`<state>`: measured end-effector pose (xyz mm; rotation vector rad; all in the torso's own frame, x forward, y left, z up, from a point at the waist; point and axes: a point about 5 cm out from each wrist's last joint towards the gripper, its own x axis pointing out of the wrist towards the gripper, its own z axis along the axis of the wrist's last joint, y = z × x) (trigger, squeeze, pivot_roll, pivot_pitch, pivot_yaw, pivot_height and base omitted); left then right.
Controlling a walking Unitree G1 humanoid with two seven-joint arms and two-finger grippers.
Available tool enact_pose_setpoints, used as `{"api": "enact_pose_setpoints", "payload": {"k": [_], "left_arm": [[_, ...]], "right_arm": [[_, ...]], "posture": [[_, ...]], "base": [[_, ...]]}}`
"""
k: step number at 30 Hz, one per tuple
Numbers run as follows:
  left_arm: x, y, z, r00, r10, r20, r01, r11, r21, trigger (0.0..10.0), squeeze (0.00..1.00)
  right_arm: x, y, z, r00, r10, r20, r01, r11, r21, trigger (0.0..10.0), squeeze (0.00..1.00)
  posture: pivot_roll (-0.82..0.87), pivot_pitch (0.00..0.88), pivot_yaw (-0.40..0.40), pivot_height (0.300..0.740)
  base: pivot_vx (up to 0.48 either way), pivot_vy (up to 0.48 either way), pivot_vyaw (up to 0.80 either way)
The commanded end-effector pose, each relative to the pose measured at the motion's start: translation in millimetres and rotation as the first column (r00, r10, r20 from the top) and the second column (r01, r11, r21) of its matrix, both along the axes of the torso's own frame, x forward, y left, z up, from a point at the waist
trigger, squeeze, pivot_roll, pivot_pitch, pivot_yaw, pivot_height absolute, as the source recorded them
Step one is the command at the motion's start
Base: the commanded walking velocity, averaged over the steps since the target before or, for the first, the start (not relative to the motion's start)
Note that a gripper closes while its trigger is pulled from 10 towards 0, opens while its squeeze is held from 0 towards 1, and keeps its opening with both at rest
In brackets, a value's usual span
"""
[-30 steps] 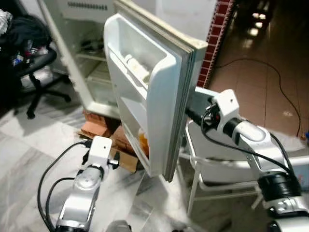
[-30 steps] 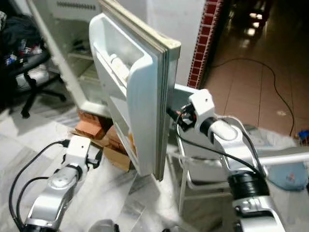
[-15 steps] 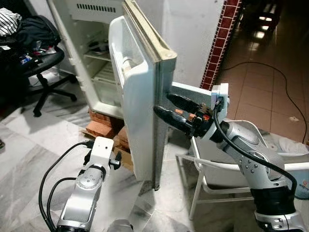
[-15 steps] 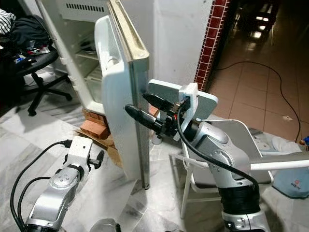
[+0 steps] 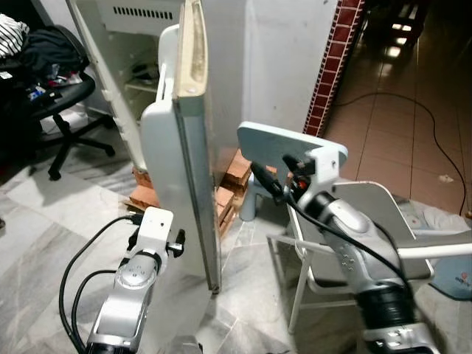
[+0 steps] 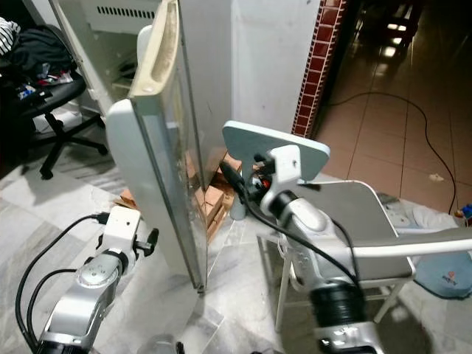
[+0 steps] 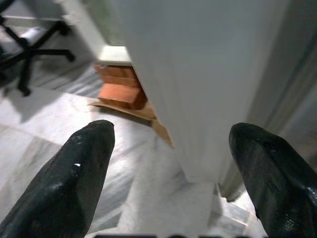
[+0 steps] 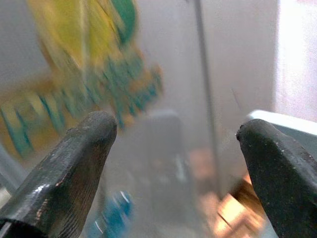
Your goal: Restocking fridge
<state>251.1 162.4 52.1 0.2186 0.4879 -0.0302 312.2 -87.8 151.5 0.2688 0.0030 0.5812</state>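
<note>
Beside right end effector [image 5: 259,175], fridge door [image 5: 181,158]

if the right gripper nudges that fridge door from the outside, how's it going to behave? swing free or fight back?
The fridge door hangs part-open on its hinge, so it probably swings easily rather than flexing; the panel looks rigid. The right gripper, open, sits beside its smooth outer face, where fingertips could slide. The fridge rests on bricks, so a hard shove might rock it.

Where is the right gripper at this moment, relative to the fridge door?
In the left eye view the right gripper is right of the fridge door, at its outer face, in front of the pale blue stool.
</note>
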Motion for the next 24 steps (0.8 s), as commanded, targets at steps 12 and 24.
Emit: {"api": "enact_pose_setpoints", "payload": {"k": [12,24], "left_arm": [[3.1,8.6,0,0.996,0.091,-0.002,-0.091,0.996,-0.002,10.0,0.00],[22.8,-8.6,6,0.989,-0.143,0.040,0.139,0.987,0.078,10.0,0.00]], "right_arm": [[-64.3,102.8,87,0.718,0.639,0.276,-0.695,0.674,0.249,10.0,0.00],[-36.0,51.7,34,0.920,0.387,0.065,-0.393,0.912,0.118,10.0,0.00]], "posture": [[0.11,0.000,-0.013,0.740],[0.08,0.000,-0.003,0.740]], "base": [[0.000,0.000,0.00],[0.000,0.000,0.00]]}}
